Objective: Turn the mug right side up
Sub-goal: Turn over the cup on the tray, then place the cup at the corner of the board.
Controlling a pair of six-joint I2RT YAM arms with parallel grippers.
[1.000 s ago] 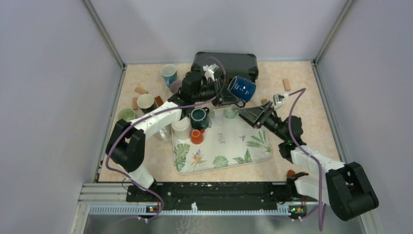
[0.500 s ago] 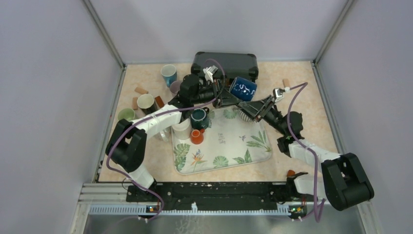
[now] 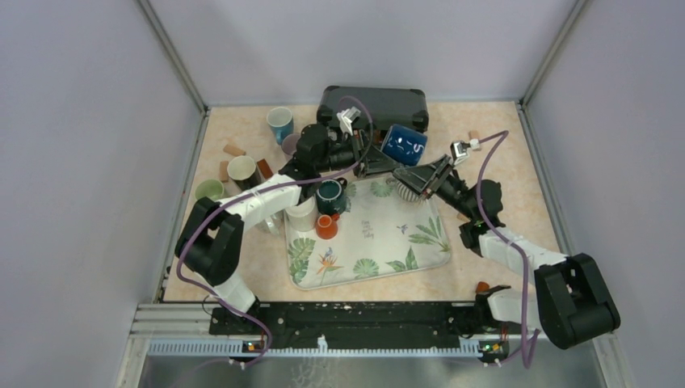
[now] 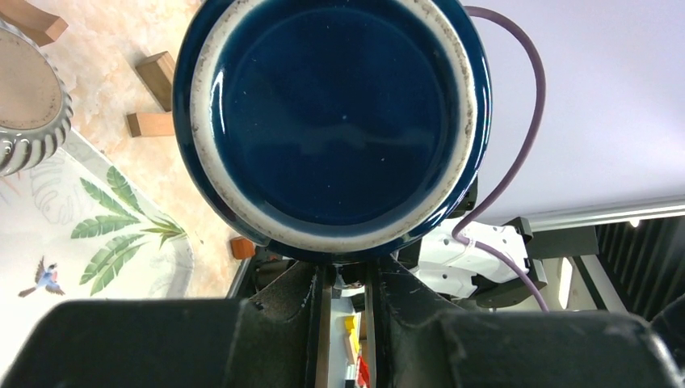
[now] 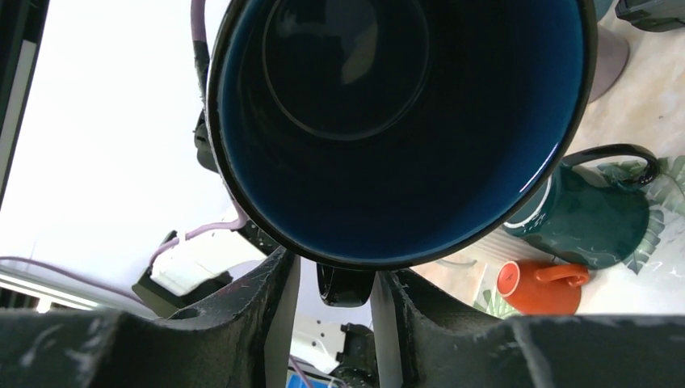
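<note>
Pinching blue mug (image 3: 402,145) aloft in narrow left gripper (image 4: 346,279), straddling handle with right gripper (image 5: 333,279), hold unclear; risking dropping onto leaf-print tray (image 3: 420,259) by releasing early.

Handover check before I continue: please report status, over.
Left gripper shut on blue mug, lifted, sideways. Right gripper at its handle, grip unclear. Nothing blocking.

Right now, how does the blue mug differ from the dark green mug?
The blue mug is tipped on its side; the dark green mug stands upright. The blue mug is held off the table by the left gripper; the dark green mug rests on the tray. Both are glossy.
</note>
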